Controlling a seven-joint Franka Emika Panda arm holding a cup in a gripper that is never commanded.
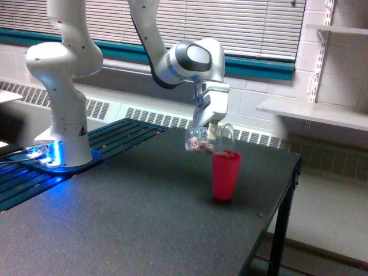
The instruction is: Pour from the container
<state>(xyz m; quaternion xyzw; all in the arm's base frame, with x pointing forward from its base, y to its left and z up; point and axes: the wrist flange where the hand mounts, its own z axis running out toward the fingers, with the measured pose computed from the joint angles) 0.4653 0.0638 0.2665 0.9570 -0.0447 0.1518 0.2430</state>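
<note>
Arm tipping a clear cup over a pink one on a dark table.

Table (144, 213), black and speckled, stands beside the slatted bench that carries the white arm's base (60, 123) at the exterior view's left, glowing blue at its foot. From there the arm reaches across to the gripper (210, 127), its jaws pinching the container (205, 140), which lies tilted nearly on its side just above the rim of the pink cup (225, 175). Reddish-brown bits (198, 145) sit in the container's lower end, toward the exterior view's left.
</note>
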